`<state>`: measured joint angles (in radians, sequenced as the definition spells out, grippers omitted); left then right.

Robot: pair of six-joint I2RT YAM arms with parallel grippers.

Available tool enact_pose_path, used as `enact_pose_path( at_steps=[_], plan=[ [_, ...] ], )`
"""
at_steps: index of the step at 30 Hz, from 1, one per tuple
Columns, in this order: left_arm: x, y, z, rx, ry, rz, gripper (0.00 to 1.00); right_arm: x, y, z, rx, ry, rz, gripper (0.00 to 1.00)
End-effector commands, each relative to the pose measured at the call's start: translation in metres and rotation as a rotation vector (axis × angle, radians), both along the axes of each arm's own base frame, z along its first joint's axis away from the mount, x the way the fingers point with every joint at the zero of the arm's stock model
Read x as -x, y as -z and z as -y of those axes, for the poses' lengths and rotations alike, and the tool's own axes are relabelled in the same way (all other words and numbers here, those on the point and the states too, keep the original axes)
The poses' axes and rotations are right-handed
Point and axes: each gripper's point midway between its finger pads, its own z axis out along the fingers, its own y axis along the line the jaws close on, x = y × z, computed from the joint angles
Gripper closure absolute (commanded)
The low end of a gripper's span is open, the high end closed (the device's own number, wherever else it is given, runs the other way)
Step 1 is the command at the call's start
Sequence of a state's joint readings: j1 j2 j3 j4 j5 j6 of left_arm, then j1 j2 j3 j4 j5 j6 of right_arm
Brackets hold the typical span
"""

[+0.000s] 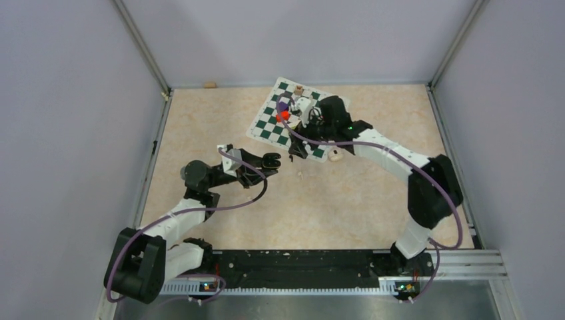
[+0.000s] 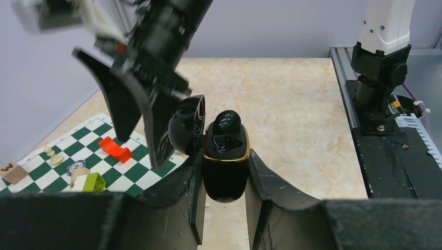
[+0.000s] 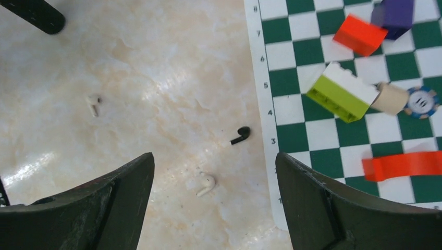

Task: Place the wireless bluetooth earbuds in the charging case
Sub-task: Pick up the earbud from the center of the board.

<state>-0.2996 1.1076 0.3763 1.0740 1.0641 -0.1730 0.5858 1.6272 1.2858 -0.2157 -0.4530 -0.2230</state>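
My left gripper point(image 2: 224, 156) is shut on the charging case point(image 2: 225, 174), a glossy black pod with a gold rim. It holds the case upright above the table. The lid point(image 2: 185, 125) hangs open to the left. One black earbud point(image 2: 227, 121) stands in the case's far socket. Another black earbud point(image 3: 241, 135) lies on the marble table just left of the chessboard's edge. My right gripper point(image 3: 213, 156) hovers open above it, and the earbud lies a little beyond its fingertips. In the top view both grippers, left point(image 1: 270, 162) and right point(image 1: 296, 148), are close together by the board's near corner.
The green-and-white chessboard point(image 3: 307, 130) carries a red brick point(image 3: 359, 34), a purple brick point(image 3: 393, 15), a lime-and-white brick point(image 3: 341, 91), a poker chip point(image 3: 421, 101) and a red strip point(image 3: 401, 164). Two white earbuds point(image 3: 206, 184) point(image 3: 94, 103) lie on the marble.
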Motion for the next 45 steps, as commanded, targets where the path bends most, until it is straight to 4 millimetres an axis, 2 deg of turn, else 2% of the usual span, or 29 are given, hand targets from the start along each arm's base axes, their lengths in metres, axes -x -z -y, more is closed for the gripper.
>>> enact_pose_path(
  at_steps=[1,5,10,17,22,28,36,45],
  plan=[
    [-0.005,-0.019,-0.002,0.018,-0.018,0.059,1.0,-0.032,0.017,-0.015,0.021,0.063,-0.078,0.17],
    [-0.005,-0.02,-0.003,0.019,-0.021,0.067,1.0,-0.043,0.052,-0.022,0.07,0.111,-0.213,0.24],
    [-0.005,-0.021,-0.005,0.02,-0.021,0.066,1.0,-0.05,0.084,-0.028,0.09,0.159,-0.322,0.34],
    [-0.005,-0.024,-0.005,0.024,-0.017,0.055,1.0,-0.05,0.118,-0.028,0.137,0.186,-0.391,0.58],
    [-0.005,-0.023,-0.005,0.022,-0.017,0.055,1.0,-0.05,0.129,-0.029,0.153,0.188,-0.407,0.64],
    [-0.005,-0.021,-0.005,0.018,-0.014,0.054,1.0,-0.05,0.135,-0.033,0.174,0.196,-0.402,0.67],
    [-0.005,-0.02,-0.005,0.015,-0.009,0.056,1.0,-0.054,0.137,-0.038,0.173,0.22,-0.437,0.68],
    [-0.005,-0.019,-0.005,0.011,-0.003,0.057,1.0,-0.047,0.154,-0.036,0.263,0.255,-0.48,0.69]
  ],
)
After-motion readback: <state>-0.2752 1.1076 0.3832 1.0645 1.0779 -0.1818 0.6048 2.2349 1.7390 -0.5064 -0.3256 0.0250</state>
